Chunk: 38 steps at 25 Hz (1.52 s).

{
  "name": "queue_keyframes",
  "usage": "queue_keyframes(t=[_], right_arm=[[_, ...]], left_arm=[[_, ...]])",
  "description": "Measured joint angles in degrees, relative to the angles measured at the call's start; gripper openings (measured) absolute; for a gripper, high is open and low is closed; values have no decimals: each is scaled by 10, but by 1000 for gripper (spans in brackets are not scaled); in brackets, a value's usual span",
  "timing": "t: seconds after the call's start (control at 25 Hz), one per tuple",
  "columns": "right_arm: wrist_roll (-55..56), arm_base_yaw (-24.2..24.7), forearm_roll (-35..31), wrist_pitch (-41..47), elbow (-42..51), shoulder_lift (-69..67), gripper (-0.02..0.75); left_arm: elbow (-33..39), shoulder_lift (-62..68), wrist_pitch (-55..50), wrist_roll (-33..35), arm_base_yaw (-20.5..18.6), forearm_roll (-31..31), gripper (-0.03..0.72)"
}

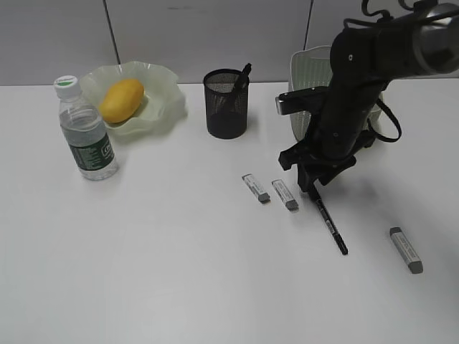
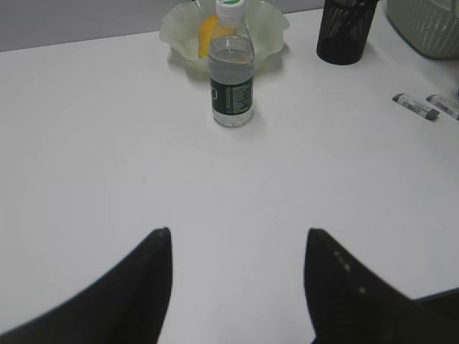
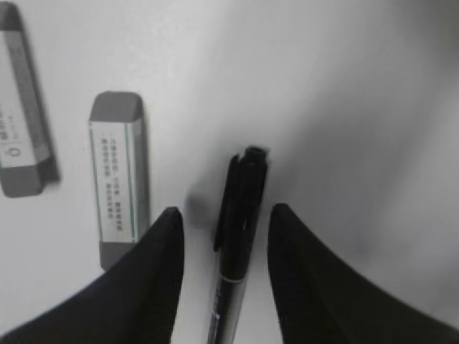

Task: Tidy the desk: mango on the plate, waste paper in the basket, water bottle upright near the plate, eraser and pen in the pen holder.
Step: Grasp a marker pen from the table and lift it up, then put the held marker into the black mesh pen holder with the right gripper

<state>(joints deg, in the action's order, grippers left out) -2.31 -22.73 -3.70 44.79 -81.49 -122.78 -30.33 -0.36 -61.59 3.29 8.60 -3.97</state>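
1. The desk (image 1: 143, 272) carries everything; by the look of it most of the tidying is done: the mango (image 1: 120, 99) lies in the plate (image 1: 166, 107), the water bottle (image 1: 84, 130) stands upright just beside that plate, and the pen holder (image 1: 226, 104) already has one dark pen-like thing leaning in it; no waste paper shows on the tabletop, and the inside of the basket (image 1: 310, 68) is hidden behind the arm.
2. The right arm reaches down from the upper right, folded at the elbow, wrist pointing at the tabletop; it is plainly the nearer arm to the loose stationery; the left gripper (image 2: 237, 247) hangs open over bare desk well away, holding nothing.
3. The pen (image 1: 330, 228) lies flat on the desk, long axis slanting from its capped end under the wrist down to the right; the pen holder is up and to the left of it.
4. The right gripper (image 3: 224, 223) straddles the capped end, one finger on each side across the long axis; small gaps show on both sides, so the jaws are apart and not yet gripping.
5. An eraser (image 3: 119, 175) lies just beside the left finger, roughly parallel to the pen; a second eraser (image 3: 20, 136) lies beyond it.
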Motion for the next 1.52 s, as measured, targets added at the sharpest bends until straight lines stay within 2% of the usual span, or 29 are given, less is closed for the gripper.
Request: queue_keyframes(t=[0.6, 0.68, 0.8, 1.12, 1.28, 1.4, 1.52], right_arm=[[27, 0, 14, -36, -1, -30, 297], [27, 0, 16, -36, -1, -30, 261], [28, 0, 19, -37, -1, -28, 135], [28, 0, 14, -61, 0, 59, 138], [23, 0, -16, -157, 0, 135, 138], [14, -2, -73, -280, 0, 161, 138], [3, -14, -83, -406, 0, 161, 138]], left_arm=[[0, 0, 0, 0, 0, 0, 446], [0, 0, 0, 0, 0, 0, 446], [0, 0, 1, 0, 0, 0, 446], [0, 0, 0, 0, 0, 0, 446], [0, 0, 0, 0, 0, 0, 446], [0, 0, 0, 0, 0, 0, 446], [0, 0, 0, 0, 0, 0, 446]])
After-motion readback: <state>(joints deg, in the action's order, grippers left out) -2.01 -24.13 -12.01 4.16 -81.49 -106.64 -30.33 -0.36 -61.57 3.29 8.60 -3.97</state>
